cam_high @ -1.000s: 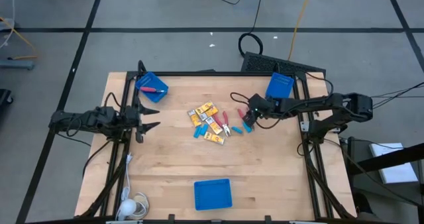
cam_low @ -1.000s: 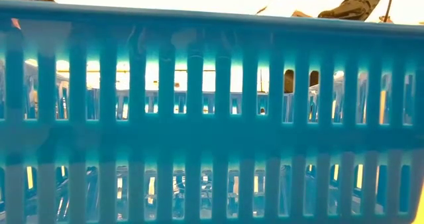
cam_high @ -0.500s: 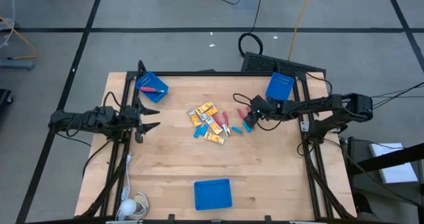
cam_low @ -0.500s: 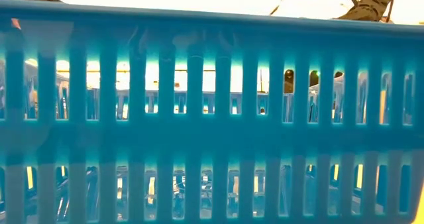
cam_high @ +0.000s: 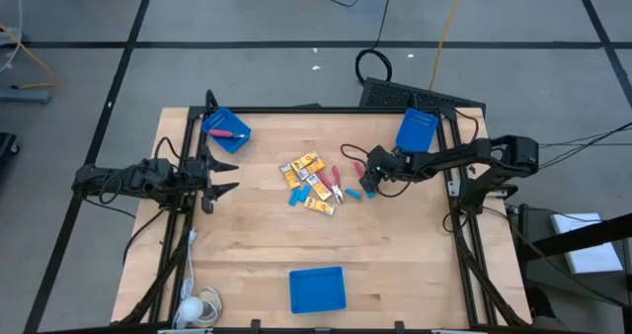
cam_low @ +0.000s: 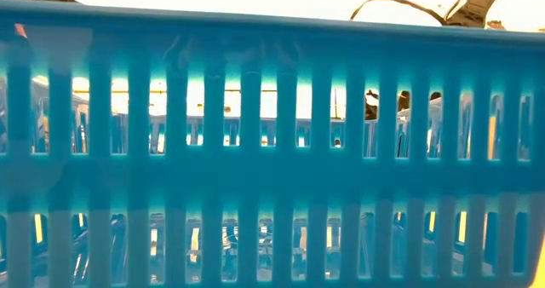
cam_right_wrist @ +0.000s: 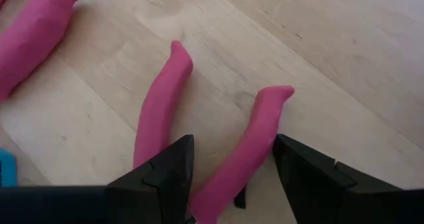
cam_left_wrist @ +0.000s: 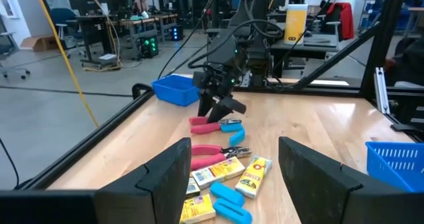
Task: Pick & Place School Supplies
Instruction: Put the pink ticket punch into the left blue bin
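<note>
No text, label, brand, number or sign is reading clearly in any view. Dark print is showing on the yellow packs point(cam_left_wrist: 255, 175) lying on the counter point(cam_left_wrist: 318, 131), but it is too small to make out.

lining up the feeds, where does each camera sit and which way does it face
High: overhead, looking straight down; both arms, table.
Low: table height, blocked by a blue bin.
Left wrist: past open left gripper toward right gripper.
Right wrist: right gripper's fingers straddling pink pliers.
Shared: pile of pliers and yellow packs in high and left wrist.
</note>
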You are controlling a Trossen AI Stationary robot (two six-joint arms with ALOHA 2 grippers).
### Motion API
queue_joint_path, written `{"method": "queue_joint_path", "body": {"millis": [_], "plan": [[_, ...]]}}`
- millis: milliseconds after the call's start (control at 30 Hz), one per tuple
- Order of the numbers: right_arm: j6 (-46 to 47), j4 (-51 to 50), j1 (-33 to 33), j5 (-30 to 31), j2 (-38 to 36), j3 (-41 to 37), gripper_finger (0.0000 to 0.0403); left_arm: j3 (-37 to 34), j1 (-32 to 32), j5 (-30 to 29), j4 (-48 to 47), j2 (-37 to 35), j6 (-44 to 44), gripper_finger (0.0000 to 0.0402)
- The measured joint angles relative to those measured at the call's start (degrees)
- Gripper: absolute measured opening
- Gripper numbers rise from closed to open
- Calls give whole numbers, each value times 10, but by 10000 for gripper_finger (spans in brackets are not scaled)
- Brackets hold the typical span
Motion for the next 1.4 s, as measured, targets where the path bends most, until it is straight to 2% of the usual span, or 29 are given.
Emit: {"method": "queue_joint_path", "body": {"millis": [367,867,1133,1400], "plan": [[-9,-1,-18,-3,0,0,152,0,0,0,0,0,0,230],[-33,-3,-19,-7,0,0,40,0,0,0,-1,0,0,230],[-42,-1,-19,-12,0,0,57,0,0,0,-5,0,4,230],[-78,3,-19,-14,0,0,39,0,0,0,-6,0,3,230]]}}
